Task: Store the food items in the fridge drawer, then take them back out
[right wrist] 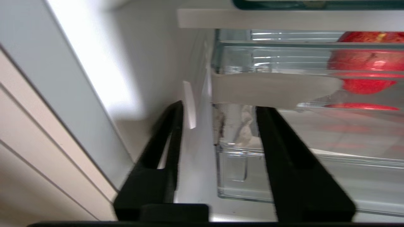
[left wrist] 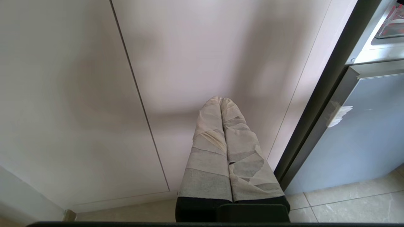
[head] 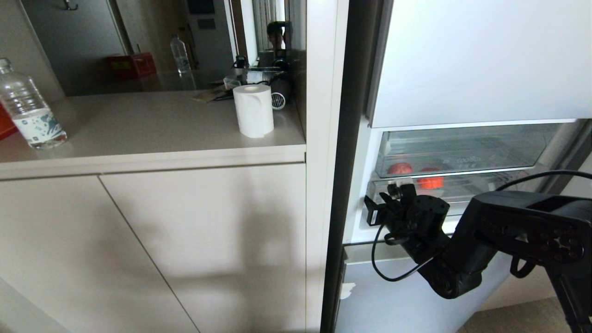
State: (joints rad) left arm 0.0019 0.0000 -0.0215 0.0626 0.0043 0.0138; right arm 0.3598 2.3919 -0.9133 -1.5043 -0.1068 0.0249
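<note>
Two food items lie inside the fridge behind clear plastic: a smooth red fruit and an orange-red one. The right wrist view shows one red fruit through the clear walls. The fridge drawer is the lower clear tray. My right gripper is at its left front corner. Its black fingers stand apart on either side of that corner of the fridge drawer, so my right gripper is open. A pale lip is close to its tips. My left gripper hangs shut and empty before a cabinet door.
The upper clear drawer sits just above the lower one, under a pale glossy fridge front. The fridge's inner side wall is close beside my right gripper. On the counter to the left stand a paper roll and a water bottle.
</note>
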